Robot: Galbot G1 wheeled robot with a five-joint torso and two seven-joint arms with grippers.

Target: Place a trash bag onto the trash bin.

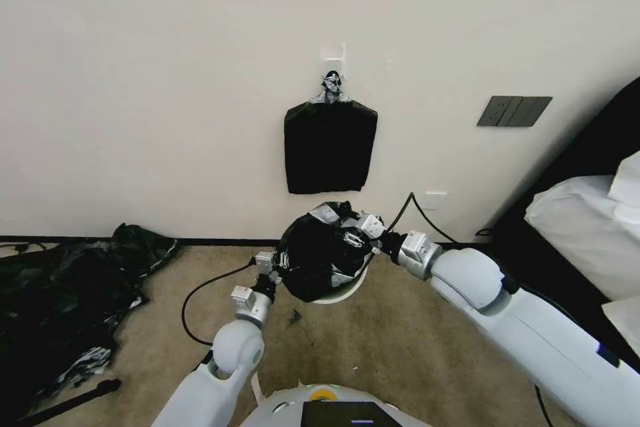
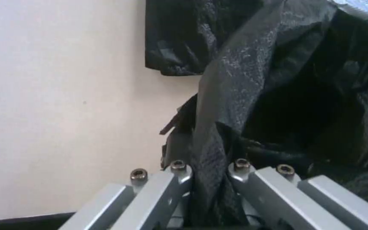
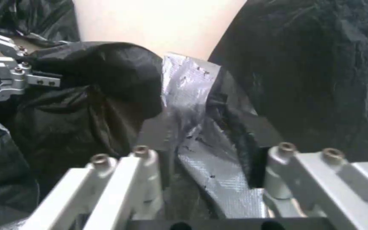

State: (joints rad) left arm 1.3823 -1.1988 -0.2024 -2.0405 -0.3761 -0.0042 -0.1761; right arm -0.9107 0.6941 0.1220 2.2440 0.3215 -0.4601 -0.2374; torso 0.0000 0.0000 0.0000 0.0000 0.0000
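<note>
The left gripper is closed on a fold of the thin, glossy black plastic trash bag, with the wrinkled film pinched between its silver fingers. In the head view this left gripper sits at the bag's left edge. The right gripper is at the bag's opposite, upper right edge; in the right wrist view the right gripper has its fingers closing around a strip of grey tape and black film, but it is not yet clamped on the bag. Between the two grippers the trash bag hangs spread and puffed, its dark mouth open in the left wrist view.

The bag rests on top of the small round cream-white plastic trash bin, covering most of it, with part of the bin's rim and side showing below the bag on the right. The bin stands on beige carpet close to a cream wall.

On the wall above hangs a flat rectangular black bundle with a grey tip, suspended from a small white hook. A large heap of black plastic sheeting lies on the floor, well apart to the left.
</note>
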